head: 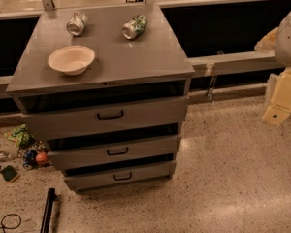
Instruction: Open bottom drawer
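The grey metal cabinet [106, 57] has three drawers. The bottom drawer [150, 173] is the lowest, with the shallowest front and a small black loop handle [122, 176]. A dark gap shows above its front panel, as above the middle drawer [150, 147] and the top drawer [150, 113]. My gripper [280, 101], cream-coloured, hangs at the right edge of the view, well to the right of the cabinet and about level with the top drawer. It touches nothing.
On the cabinet top stand a white bowl [71, 58] and two cans lying on their sides [76, 23] [135, 26]. Small clutter [24, 152] lies on the floor at the left. A black bar [48, 210] and a cable [7, 222] lie at the front left.
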Controlling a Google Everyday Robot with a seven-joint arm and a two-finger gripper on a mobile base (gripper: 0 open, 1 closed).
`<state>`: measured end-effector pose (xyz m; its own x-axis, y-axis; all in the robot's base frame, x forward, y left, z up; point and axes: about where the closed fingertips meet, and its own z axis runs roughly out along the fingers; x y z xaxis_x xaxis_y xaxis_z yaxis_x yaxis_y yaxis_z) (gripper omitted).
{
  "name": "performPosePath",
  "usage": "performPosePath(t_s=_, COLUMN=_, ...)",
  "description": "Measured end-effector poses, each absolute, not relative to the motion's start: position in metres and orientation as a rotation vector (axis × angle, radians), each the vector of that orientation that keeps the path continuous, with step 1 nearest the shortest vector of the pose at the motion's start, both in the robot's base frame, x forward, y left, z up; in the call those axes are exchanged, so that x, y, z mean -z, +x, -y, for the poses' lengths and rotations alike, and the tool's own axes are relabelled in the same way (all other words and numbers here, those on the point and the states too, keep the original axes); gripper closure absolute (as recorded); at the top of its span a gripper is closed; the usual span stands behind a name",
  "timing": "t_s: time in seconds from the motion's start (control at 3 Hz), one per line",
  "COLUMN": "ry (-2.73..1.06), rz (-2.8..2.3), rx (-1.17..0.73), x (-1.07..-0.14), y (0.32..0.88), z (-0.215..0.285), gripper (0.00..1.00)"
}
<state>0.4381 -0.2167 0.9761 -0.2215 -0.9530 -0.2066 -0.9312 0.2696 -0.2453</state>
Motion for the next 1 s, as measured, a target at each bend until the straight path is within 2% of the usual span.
performPosePath(t_s=0.67, ry=-1.724, rz=-2.222, rx=0.076, x=-0.972, y=0.44, z=0.215, gripper=0.0)
performPosePath(t_s=1.0, ry=-1.753, rz=-2.178, rx=-0.046, x=-0.929, y=0.45, z=0.203, gripper=0.0)
